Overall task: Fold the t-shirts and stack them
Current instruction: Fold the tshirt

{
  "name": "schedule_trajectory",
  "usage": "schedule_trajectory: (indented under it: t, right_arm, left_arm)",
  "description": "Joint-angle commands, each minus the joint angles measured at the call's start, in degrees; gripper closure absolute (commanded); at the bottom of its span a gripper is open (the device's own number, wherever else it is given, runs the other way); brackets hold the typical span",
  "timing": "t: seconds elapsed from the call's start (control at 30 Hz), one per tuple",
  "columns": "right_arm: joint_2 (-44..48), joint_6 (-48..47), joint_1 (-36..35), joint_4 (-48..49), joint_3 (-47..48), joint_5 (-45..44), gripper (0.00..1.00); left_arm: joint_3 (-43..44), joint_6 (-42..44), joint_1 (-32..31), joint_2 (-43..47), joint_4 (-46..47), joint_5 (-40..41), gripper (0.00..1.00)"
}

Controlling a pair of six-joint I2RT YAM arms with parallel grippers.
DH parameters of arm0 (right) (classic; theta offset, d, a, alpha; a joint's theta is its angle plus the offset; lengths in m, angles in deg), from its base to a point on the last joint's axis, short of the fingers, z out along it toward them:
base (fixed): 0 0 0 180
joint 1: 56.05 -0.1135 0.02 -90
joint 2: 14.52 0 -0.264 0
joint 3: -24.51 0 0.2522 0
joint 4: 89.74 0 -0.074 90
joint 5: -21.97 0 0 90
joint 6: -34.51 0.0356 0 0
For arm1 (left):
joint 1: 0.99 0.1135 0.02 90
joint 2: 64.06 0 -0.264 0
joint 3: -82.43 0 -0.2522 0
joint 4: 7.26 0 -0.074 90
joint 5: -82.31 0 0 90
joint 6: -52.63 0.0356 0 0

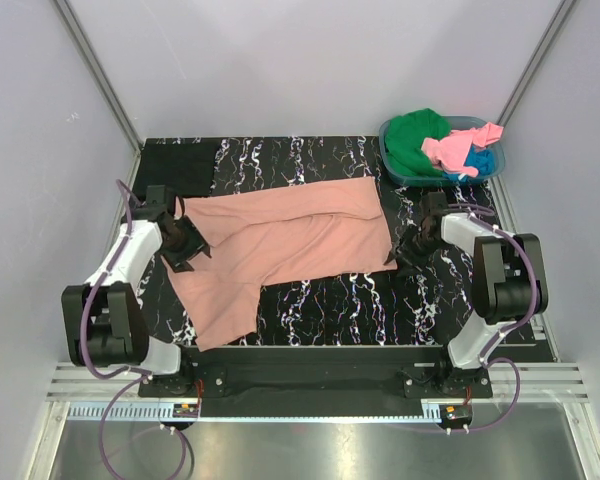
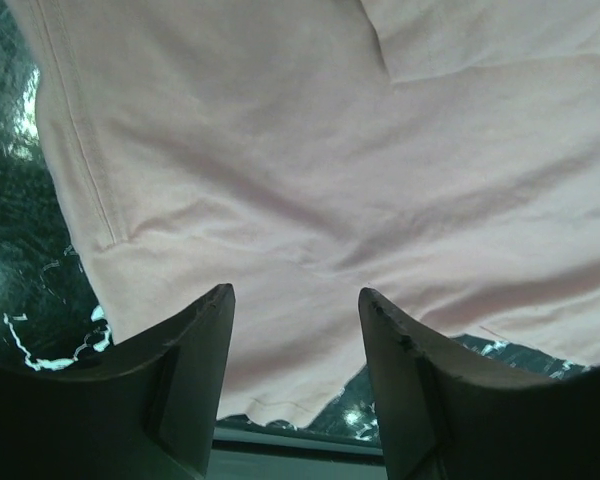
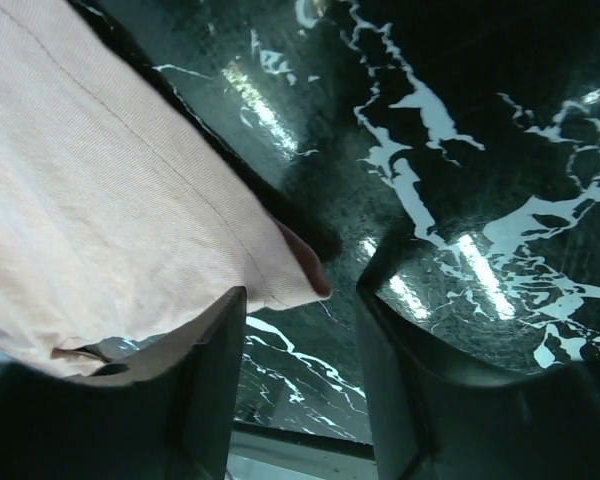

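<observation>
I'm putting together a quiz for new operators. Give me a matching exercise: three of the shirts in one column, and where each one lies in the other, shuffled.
1. salmon-pink t-shirt
2. green t-shirt
3. black t-shirt

A. in the teal basket
B. at the far left corner of the table
C. spread over the middle of the table

Pairs: 1-C, 2-A, 3-B

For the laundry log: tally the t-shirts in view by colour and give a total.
salmon-pink t-shirt: 1
black t-shirt: 1
green t-shirt: 1
bright pink t-shirt: 1
blue t-shirt: 1
Total: 5
</observation>
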Motion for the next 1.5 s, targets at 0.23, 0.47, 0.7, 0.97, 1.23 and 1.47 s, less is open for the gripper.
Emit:
schedule_trajectory:
  t: [0.23, 0.47, 0.7, 0.97, 1.23, 1.47]
  right_arm:
    - [-0.1, -1.1, 3.4, 0.3, 4.8, -2.8, 0.94]
    - [-1.1, -6.9, 3.4, -2.1, 12.0, -8.0, 1.00]
    - [-5.7, -8.9, 3.5, -4.3, 18.1, -9.8, 1.00]
    - [-7.7, -9.1, 3.4, -4.2, 20.3, -7.8, 1.00]
    - [-8.1, -8.6, 3.4, -3.0, 19.5, -5.8, 1.00]
    - [-6.5, -8.8, 3.4, -2.9, 17.9, -5.6, 1.00]
  left_arm:
    - [-5.5, -7.8, 0.0, 12.5, -0.8, -7.5, 0.42]
    - [-7.1, -13.0, -11.5, 12.3, -2.8, -1.8, 0.44]
    - [-2.9, -14.3, -25.8, 11.6, -11.5, 10.0, 0.43]
    - [-8.0, -21.4, -32.0, 17.7, -18.0, 14.4, 0.45]
    - [-16.6, -31.9, -31.5, 20.2, -19.4, 16.1, 0.58]
    - [-19.7, -37.1, -31.5, 20.6, -19.8, 15.5, 0.65]
